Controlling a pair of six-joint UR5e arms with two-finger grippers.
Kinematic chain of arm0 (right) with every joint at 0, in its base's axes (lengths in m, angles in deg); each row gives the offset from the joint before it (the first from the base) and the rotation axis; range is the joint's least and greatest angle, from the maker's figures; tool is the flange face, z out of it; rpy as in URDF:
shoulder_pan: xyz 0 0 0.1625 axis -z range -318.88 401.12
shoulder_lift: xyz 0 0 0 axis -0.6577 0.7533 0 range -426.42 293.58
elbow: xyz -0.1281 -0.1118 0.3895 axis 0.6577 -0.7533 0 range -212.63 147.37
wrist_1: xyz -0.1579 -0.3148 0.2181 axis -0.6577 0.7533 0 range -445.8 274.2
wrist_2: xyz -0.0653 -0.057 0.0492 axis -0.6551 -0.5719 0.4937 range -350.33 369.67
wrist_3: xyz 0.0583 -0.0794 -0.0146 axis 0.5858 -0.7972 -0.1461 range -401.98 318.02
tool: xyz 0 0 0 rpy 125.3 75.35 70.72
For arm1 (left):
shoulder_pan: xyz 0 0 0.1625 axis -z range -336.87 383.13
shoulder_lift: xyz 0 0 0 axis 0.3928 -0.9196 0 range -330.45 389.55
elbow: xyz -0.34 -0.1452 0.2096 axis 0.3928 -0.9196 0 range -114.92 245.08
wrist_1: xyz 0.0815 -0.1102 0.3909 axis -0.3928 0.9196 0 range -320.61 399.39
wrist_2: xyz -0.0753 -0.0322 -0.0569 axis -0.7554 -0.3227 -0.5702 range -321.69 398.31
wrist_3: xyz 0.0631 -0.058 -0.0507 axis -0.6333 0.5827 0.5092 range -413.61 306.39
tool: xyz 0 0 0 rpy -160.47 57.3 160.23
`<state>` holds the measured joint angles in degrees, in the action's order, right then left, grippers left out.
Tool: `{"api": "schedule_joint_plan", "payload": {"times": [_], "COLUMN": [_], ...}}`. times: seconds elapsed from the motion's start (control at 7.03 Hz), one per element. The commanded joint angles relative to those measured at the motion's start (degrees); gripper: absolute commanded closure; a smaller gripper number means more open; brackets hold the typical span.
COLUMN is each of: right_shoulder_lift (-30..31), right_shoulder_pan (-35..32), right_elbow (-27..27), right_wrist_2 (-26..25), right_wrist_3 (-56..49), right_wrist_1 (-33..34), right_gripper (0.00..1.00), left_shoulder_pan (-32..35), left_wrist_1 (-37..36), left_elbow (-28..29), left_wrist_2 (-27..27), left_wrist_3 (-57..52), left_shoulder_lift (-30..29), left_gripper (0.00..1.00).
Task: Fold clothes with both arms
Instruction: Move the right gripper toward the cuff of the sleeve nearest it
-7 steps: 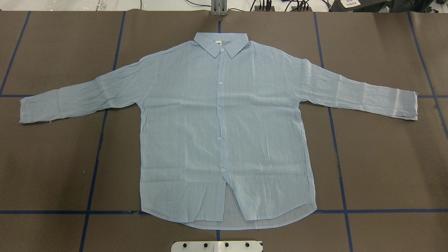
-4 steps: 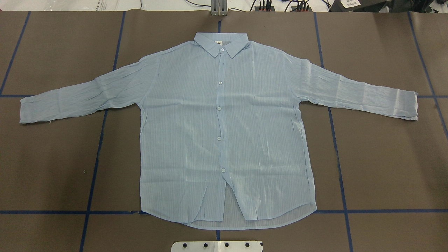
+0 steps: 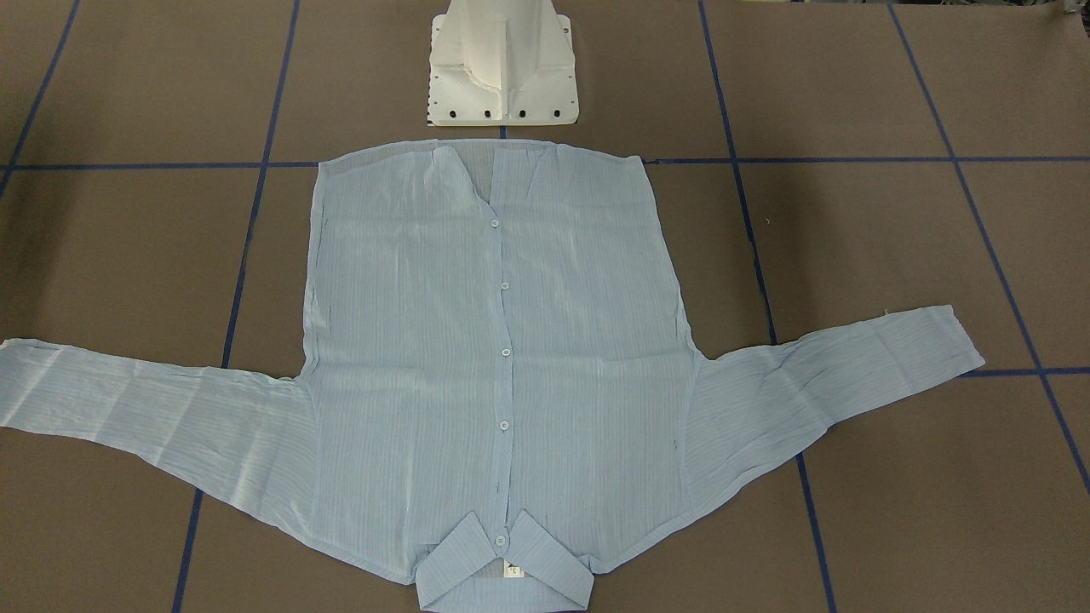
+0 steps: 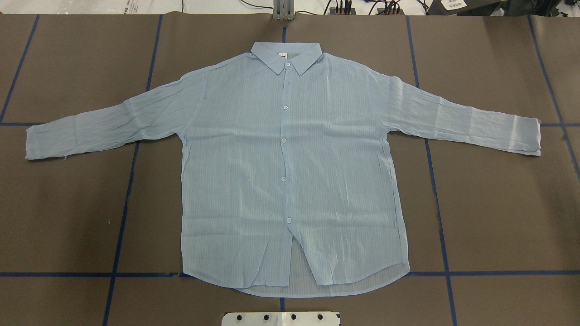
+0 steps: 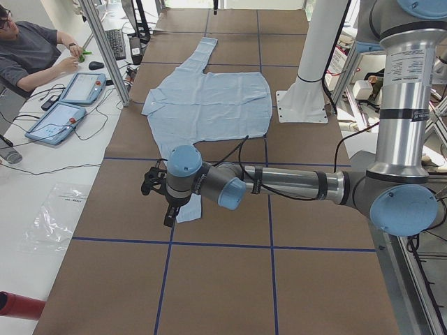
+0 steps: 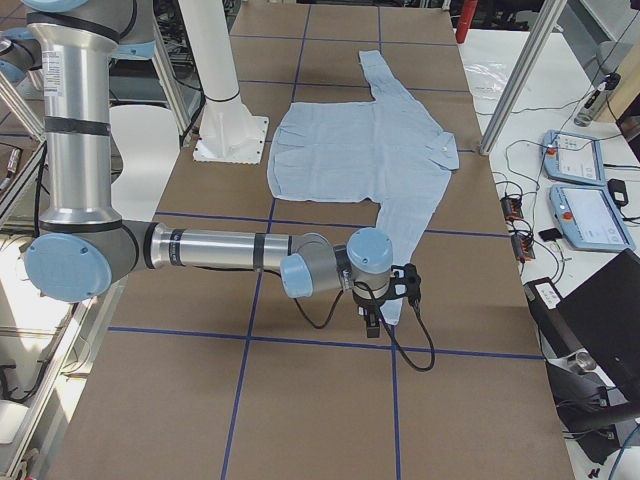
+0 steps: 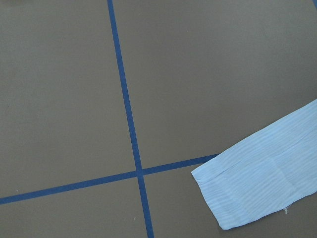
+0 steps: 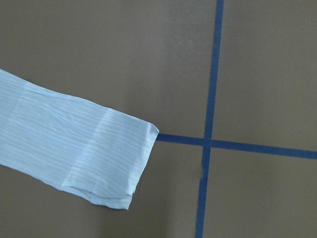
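While the shirt (image 4: 290,181) lies flat with 2 sleeves spread sideways | you have the left gripper (image 5: 170,218) nearest the left cuff (image 7: 247,193), the right gripper (image 6: 371,325) nearest the right cuff (image 8: 116,161) | whether the jaws are open or closed: cannot tell.

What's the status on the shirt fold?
Left gripper, right gripper over the sleeve cuffs, open or shut unclear. Shirt flat, buttoned, unfolded. White pedestal base near hem.

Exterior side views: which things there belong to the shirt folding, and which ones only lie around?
For the job:
- shirt, spread flat
- left arm
- right arm

Only lying about:
- near control tablet
- far control tablet
- clear plastic bag
- red tube
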<state>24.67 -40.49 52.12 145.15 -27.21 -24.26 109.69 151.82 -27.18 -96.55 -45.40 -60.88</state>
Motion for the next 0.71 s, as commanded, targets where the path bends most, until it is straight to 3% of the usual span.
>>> {"api": "schedule_joint_plan", "payload": {"times": [0.0,0.57], "right_shoulder_lift": [-1.8,-4.7], "right_shoulder_pan": [7.1,12.5], "right_elbow": [-7.3,-11.7], "right_wrist_2": [-1.8,-3.3], "right_wrist_3": [8.6,9.0], "right_wrist_1": [-14.8,-14.9], "right_gripper": [0.00,0.02], "left_shoulder_pan": [0.0,0.0], "left_wrist_1": [0.5,0.5], "left_elbow": [0.5,0.5], "left_wrist_2": [0.0,-0.1], "left_wrist_3": [-0.1,-0.1], "left_shoulder_lift": [-0.3,-0.2], "left_gripper": [0.01,0.01]}}
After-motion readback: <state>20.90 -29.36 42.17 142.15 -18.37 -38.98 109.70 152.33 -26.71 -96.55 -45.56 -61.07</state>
